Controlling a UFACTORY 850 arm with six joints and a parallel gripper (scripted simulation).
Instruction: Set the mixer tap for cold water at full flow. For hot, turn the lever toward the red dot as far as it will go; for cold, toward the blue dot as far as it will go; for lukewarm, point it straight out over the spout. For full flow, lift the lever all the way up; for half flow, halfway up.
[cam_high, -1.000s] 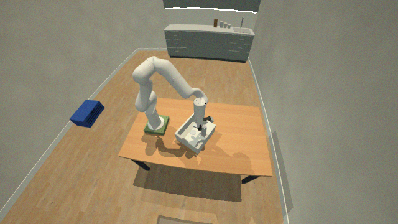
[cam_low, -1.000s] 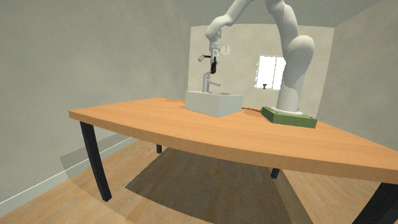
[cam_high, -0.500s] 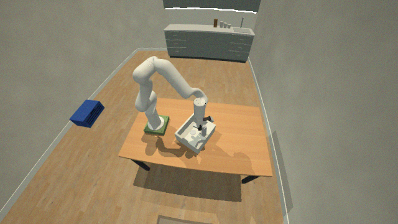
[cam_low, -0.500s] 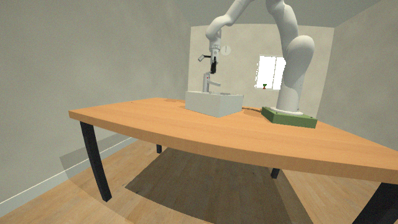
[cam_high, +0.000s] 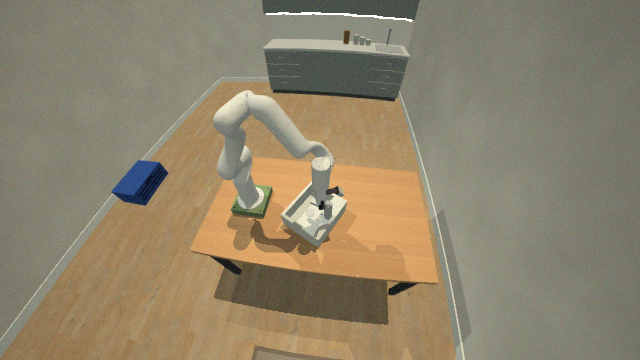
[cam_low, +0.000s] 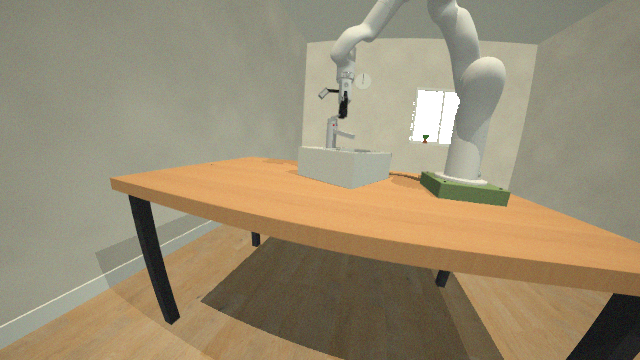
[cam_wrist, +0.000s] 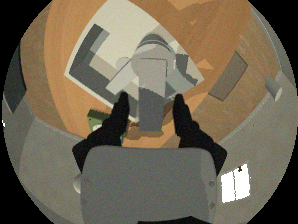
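A white sink basin (cam_high: 314, 215) stands on the wooden table, with a grey mixer tap (cam_low: 331, 132) at its back rim. The tap's spout (cam_low: 346, 134) points over the basin, and a red dot (cam_low: 331, 121) shows on the tap body. No blue dot is in view. In the wrist view the grey lever (cam_wrist: 152, 99) lies between my two black fingers, with a small gap on each side. My gripper (cam_wrist: 151, 101) is open and straddles the lever from above. It also shows in the exterior view (cam_low: 343, 111), just above the tap top, and in the top view (cam_high: 322, 204).
The arm's green base plate (cam_high: 252, 201) sits on the table left of the basin. A blue crate (cam_high: 140, 181) lies on the floor to the left. A grey kitchen counter (cam_high: 336, 67) stands at the far wall.
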